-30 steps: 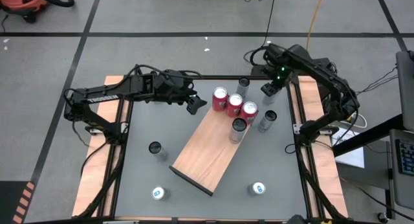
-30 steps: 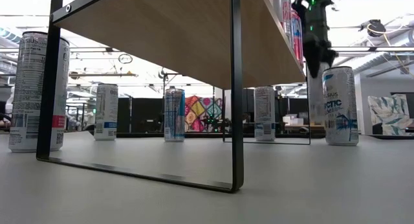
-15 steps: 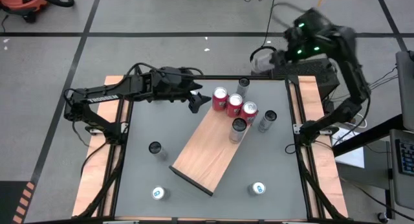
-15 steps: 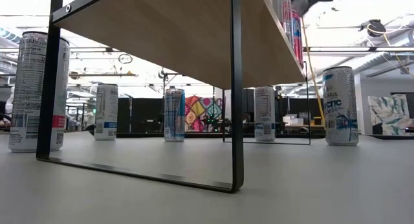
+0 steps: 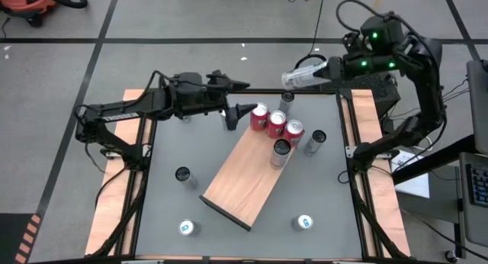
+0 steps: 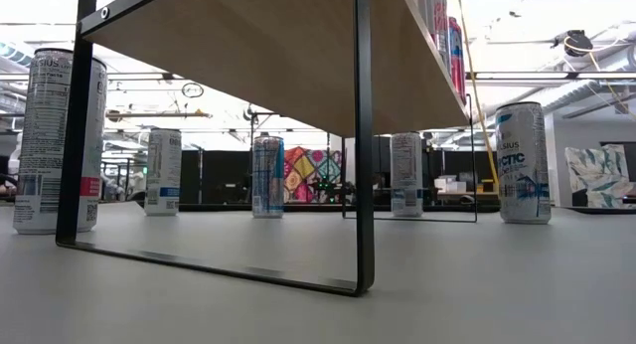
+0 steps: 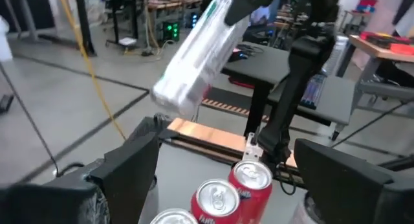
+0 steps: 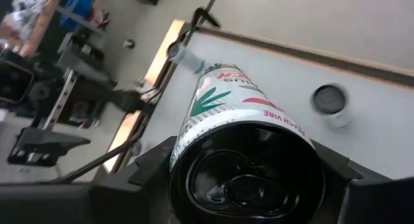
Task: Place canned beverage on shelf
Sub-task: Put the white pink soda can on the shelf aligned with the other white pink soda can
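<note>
The shelf [image 5: 248,169], a light wooden board, is seen in the middle of the table, with three red cans [image 5: 276,123] and one dark-topped can at its far end. A tall white can [image 5: 301,73] is pinched by the right gripper [image 5: 329,68], high above the far table edge and steeply tilted. The shelf lies below it, toward the left arm. The left gripper [image 5: 229,116] is spread, empty, just beside the red cans.

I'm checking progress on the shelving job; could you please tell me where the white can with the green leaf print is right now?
The white can is held tilted in the right gripper, raised above the table's far right edge, beyond the slim can and the red cans on the shelf.
</note>
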`<action>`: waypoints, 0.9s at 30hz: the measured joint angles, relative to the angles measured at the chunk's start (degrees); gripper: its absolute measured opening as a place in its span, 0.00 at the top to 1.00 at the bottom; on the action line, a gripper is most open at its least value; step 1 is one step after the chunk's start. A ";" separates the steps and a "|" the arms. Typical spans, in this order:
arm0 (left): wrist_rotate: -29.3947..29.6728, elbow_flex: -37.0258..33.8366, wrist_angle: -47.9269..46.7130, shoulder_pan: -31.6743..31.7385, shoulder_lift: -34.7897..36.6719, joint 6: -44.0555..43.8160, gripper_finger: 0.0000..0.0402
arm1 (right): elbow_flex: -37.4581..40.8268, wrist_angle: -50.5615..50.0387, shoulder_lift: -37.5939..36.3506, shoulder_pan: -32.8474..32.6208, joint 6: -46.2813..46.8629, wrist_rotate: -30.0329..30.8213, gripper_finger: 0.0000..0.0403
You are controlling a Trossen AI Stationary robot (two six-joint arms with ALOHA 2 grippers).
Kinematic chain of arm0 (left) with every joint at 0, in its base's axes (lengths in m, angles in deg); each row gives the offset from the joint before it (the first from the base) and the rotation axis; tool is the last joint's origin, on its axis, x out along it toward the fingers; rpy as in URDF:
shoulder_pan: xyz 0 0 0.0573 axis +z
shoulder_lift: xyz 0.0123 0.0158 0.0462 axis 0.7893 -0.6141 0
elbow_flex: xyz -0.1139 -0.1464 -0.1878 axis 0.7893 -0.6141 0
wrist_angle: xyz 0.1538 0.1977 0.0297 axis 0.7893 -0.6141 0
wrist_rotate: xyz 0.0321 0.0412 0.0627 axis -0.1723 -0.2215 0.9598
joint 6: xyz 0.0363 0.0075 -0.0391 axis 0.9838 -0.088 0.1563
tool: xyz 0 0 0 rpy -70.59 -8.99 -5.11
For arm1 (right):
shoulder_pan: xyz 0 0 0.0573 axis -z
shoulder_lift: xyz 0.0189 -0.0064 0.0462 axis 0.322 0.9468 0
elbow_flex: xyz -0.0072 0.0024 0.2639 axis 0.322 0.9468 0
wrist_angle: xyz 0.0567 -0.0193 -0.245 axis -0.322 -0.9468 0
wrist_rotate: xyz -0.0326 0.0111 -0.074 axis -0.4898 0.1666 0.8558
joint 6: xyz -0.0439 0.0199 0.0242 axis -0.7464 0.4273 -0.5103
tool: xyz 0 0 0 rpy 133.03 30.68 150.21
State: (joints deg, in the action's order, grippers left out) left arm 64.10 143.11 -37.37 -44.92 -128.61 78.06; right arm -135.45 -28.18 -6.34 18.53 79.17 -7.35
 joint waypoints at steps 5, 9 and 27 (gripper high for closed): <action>0.00 2.53 -0.61 -2.62 0.00 6.63 0.09 | 0.00 2.87 0.04 -6.55 4.10 0.20 0.43; 0.04 3.64 -1.03 -4.54 0.02 9.43 0.09 | 0.36 6.75 0.04 -11.93 6.72 1.70 0.43; 6.95 3.65 -1.48 -11.12 0.02 19.13 0.01 | 0.55 15.03 5.09 -30.04 8.41 9.49 0.43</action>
State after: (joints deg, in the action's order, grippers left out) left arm 71.05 146.76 -38.85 -56.04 -128.59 97.19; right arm -134.91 -13.15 -1.25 -11.51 87.58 2.15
